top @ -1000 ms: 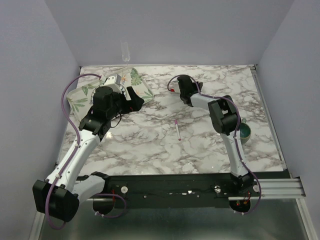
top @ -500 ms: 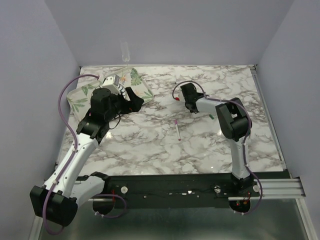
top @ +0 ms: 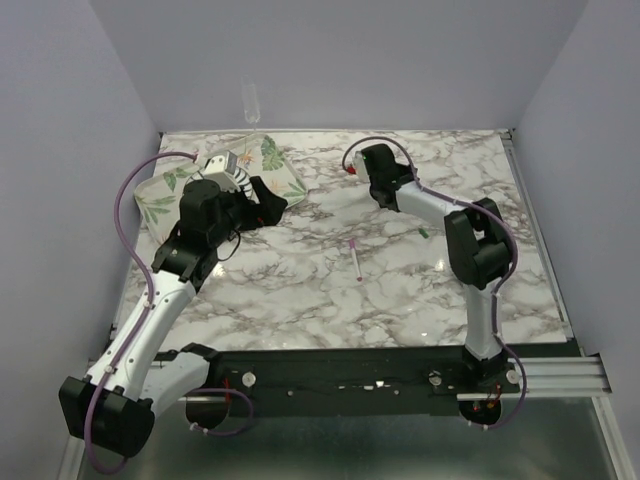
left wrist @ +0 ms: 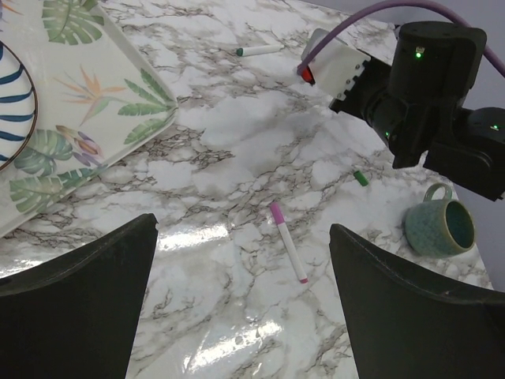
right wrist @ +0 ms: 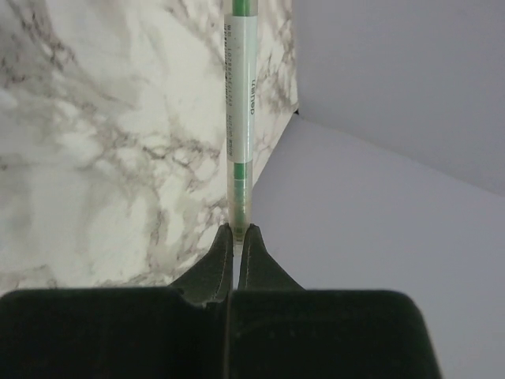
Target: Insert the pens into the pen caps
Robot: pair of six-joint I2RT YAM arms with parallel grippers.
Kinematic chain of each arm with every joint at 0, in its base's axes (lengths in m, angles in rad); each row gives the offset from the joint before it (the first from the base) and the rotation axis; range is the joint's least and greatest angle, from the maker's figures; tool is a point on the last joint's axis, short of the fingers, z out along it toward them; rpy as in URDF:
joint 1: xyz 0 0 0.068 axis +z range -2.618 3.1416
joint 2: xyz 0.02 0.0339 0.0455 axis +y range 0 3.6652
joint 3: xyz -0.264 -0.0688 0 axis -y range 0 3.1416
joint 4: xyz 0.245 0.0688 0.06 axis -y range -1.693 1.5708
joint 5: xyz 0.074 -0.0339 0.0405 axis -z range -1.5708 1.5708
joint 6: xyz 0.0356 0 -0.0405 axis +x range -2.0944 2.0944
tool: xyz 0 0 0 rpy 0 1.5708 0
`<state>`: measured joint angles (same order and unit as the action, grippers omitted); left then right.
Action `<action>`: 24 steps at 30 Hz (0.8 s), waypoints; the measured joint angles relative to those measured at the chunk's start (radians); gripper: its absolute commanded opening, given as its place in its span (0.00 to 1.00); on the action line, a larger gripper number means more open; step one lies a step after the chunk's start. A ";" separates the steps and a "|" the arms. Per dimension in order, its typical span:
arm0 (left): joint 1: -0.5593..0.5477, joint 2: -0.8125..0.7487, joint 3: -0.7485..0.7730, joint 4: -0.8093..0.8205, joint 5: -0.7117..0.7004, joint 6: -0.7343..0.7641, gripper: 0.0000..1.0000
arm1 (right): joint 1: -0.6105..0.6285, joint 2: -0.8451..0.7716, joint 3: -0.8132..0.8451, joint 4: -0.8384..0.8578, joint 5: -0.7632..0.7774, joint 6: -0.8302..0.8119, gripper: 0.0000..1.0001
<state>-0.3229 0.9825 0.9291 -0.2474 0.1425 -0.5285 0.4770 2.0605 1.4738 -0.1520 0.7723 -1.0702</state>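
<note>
Your right claw (right wrist: 237, 234) has its two fingers pressed together on the near end of the thin white-barrelled pen with green ends (right wrist: 240, 118). The pen points away over the white marble bench (right wrist: 95, 158) toward its far edge. Only the right wrist view shows you this grip. In the left wrist view the black right arm (left wrist: 430, 95) hides the claw and the pen it holds.

Your left claw (left wrist: 243, 224) hangs with its fingers wide apart and holds nothing. It is just beside the leaf-printed rectangular tray (left wrist: 102, 103), which carries the blue-striped round plate (left wrist: 9, 103). Between the fingers you see the second white pen with a magenta end (left wrist: 288, 251), lying in the middle of the bench. The tiny green plastic cap (left wrist: 360, 178) lies near that pen but apart from it, below the right arm. The teal ceramic mug (left wrist: 439, 229) stands further right.
</note>
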 measured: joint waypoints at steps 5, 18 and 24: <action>0.000 -0.015 -0.014 0.002 -0.001 0.000 0.99 | -0.001 0.105 0.099 0.063 -0.003 -0.069 0.01; 0.000 -0.015 -0.015 0.002 -0.004 0.001 0.99 | -0.026 0.332 0.340 0.108 -0.008 -0.234 0.01; 0.000 -0.014 -0.015 0.002 -0.005 0.001 0.99 | -0.039 0.335 0.326 0.163 -0.016 -0.307 0.01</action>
<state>-0.3229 0.9688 0.9138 -0.2451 0.1379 -0.5278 0.4385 2.3959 1.7996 0.0113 0.7567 -1.3773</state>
